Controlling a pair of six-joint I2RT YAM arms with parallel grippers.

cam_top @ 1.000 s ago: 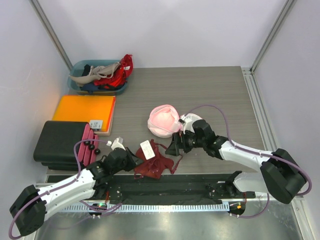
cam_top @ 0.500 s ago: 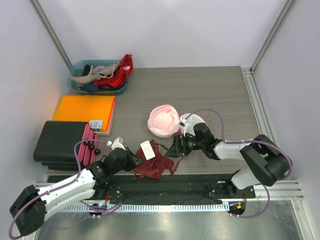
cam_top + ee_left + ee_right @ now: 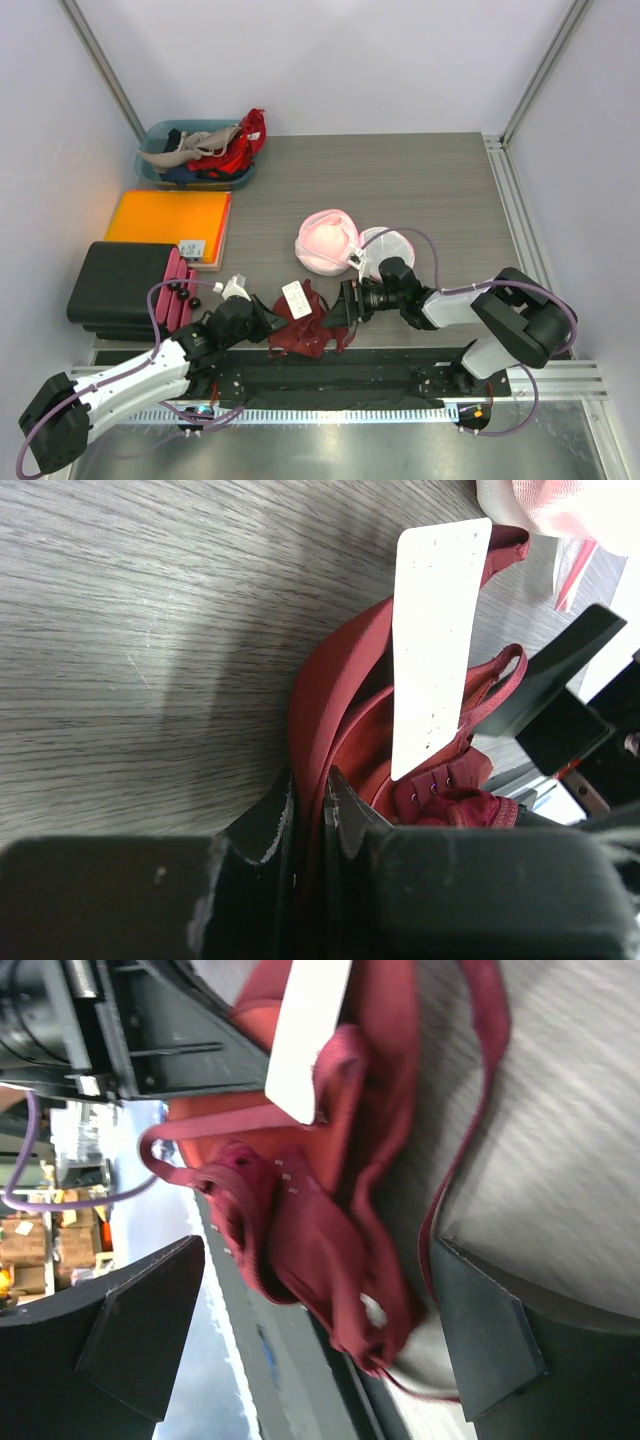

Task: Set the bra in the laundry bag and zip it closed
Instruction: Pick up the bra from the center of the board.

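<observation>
Bra point(image 3: 305, 325) clamped in left tool point(image 3: 310, 802); right tool point(image 3: 315, 1330) spread around it.

The dark red bra point(image 3: 302, 328) is lying crumpled, straps loose; the rounded pink-trimmed white mesh laundry bag point(image 3: 328, 242) is resting just beyond it.

- A robotics lab test cell is indicated.
- The wood-grain table point(image 3: 430, 180) is enclosed by plain white panels point(image 3: 330, 60) set in aluminium posts point(image 3: 545, 65).
- A cabled left arm point(image 3: 140, 372) and right arm point(image 3: 445, 305) are bolted to a black rail point(image 3: 330, 378) at the table's near edge.
</observation>
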